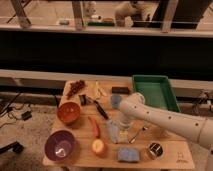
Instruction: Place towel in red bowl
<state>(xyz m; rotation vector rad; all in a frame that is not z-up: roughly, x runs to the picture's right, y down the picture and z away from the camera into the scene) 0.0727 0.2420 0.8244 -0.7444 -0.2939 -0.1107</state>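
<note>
The towel [113, 133] is a thin grey-blue cloth lying flat on the wooden table, just right of the carrot [94, 126]. The red bowl [68, 113] stands at the table's left, above the purple bowl [60, 145]. My gripper [122, 126] hangs from the white arm, pointing down at the towel's middle, close to or touching it. The gripper's tip is in view.
A green tray [156, 93] stands at the back right. A blue sponge pad [128, 155], a peach-like fruit [98, 146] and a metal can [155, 149] lie along the front. Grapes [76, 88], a banana [100, 90] and a small blue object [116, 102] sit further back.
</note>
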